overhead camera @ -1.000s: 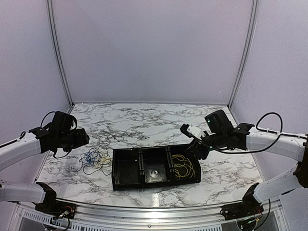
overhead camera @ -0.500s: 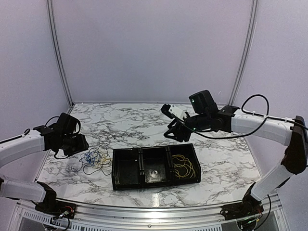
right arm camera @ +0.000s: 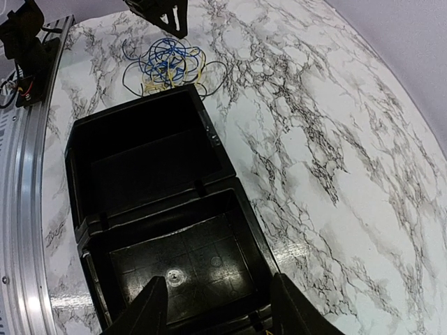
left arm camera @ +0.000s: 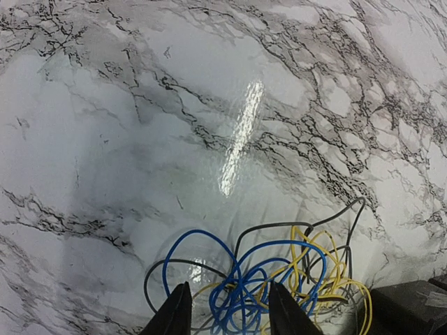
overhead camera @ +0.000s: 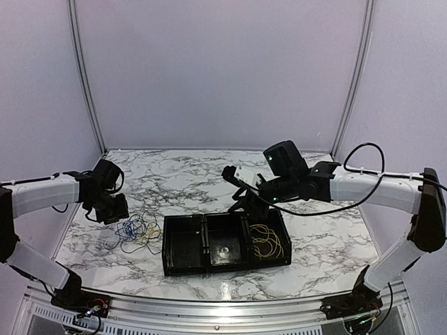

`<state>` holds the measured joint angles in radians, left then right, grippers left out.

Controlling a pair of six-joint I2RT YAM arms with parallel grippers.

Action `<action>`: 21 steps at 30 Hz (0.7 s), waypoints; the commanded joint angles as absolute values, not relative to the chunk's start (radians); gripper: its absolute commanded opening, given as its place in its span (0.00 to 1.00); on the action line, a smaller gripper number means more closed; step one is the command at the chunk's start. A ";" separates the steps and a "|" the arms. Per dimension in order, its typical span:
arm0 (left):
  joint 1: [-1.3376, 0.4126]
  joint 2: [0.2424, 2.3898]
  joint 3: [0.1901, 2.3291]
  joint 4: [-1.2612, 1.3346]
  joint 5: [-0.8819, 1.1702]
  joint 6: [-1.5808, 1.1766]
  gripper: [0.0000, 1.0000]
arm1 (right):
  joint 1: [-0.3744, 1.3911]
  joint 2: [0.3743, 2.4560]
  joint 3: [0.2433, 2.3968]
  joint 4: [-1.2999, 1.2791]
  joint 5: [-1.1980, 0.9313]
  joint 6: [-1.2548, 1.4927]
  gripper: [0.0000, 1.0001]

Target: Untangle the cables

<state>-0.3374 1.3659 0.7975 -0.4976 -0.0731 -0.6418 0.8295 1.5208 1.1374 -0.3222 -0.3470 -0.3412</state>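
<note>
The left hand point(left arm camera: 227, 312) is hanging low over the tangle point(left arm camera: 269, 283) — blue, yellow and dark grey cables knotted together, lying on the worktop point(left arm camera: 140, 105) just left of the black tray point(overhead camera: 188, 268). Its fingers are standing moderately apart, straddling the blue loops point(left arm camera: 237, 279), with nothing clamped that I can see. One yellow cable point(overhead camera: 267, 242) is lying by itself in the tray's right compartment. The right hand point(right arm camera: 218, 312) is hovering above the tray, about over the middle compartment, fingers apart and empty. I am judging the step as picking one strand out of the heap — best done by pinching a single outer loop, not the crossed centre, and lifting slowly while watching whether the others are coming along. If they are dragging, the right hand is looking well placed to come across and pin them.
</note>
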 commanded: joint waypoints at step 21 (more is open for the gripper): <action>-0.306 1.284 0.842 -0.496 0.118 -0.527 0.00 | 0.848 1.566 1.219 -0.256 -0.405 -0.381 0.51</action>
